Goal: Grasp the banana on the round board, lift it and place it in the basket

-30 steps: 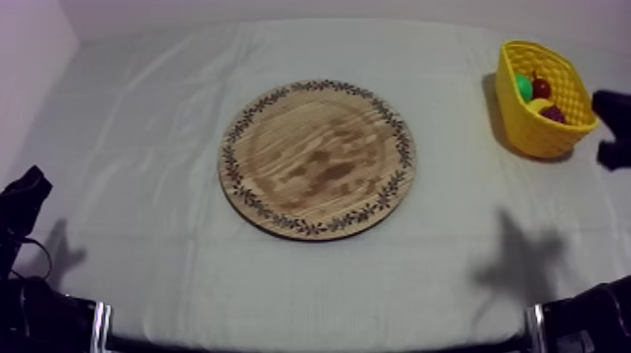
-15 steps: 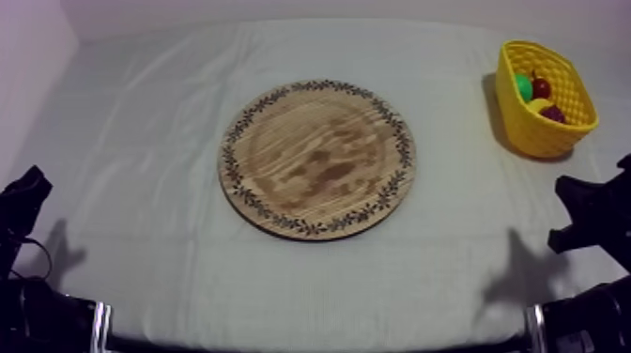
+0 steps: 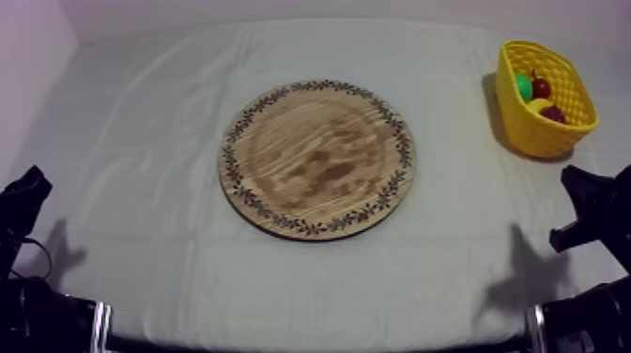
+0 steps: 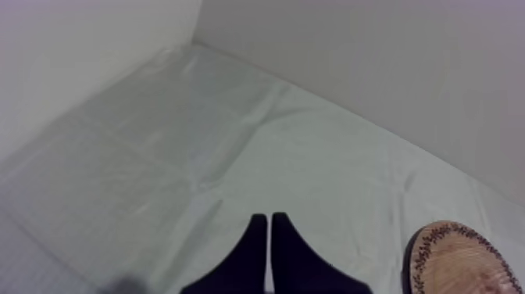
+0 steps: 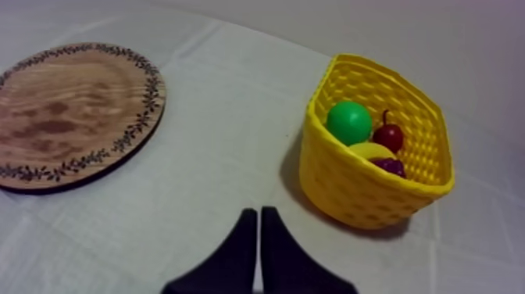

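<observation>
- Left tool (image 4: 269, 219), at the bench's near left corner, is closed on nothing; right tool (image 5: 258, 213), by the right edge, is closed and empty too.
- The round wooden board (image 3: 317, 158) lies bare mid-bench.
- The yellow basket (image 5: 367, 195), toward the far right corner, holds a green fruit (image 5: 348, 122), a small red fruit (image 5: 389, 137), grapes (image 5: 391, 166) and a half-hidden yellow piece, probably the banana (image 5: 371, 150).
- Risk: a careless swing of the right tool could tip the basket.

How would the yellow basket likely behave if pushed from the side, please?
The yellow basket looks like openwork plastic, so probably light and apt to slide. Its walls flare above a narrower base, so a high push might tip it.
</observation>
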Available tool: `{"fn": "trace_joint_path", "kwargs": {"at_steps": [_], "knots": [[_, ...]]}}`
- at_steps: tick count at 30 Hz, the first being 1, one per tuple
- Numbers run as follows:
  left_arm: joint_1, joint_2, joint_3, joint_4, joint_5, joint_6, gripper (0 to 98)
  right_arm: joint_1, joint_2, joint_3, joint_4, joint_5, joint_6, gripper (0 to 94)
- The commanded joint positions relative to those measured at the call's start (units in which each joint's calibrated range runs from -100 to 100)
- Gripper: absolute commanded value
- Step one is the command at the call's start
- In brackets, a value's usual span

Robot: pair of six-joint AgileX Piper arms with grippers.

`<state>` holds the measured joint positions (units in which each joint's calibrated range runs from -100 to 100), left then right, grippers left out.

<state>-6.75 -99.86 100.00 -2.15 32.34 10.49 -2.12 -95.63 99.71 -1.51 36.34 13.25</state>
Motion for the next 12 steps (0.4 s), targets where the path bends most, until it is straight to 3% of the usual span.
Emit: {"fn": "trace_joint_path", "kwargs": {"at_steps": [1,12], "knots": [[0.0,0.0,0.0,0.03,0.0,0.0,0.1,-0.1,0.0,0.0,0.1,0.2,0.1,0.9],[0.0,0.0,0.0,0.03,0.0,0.0,0.1,-1.7,-0.1,0.1,0.1,0.1,-0.3,0.5]]}}
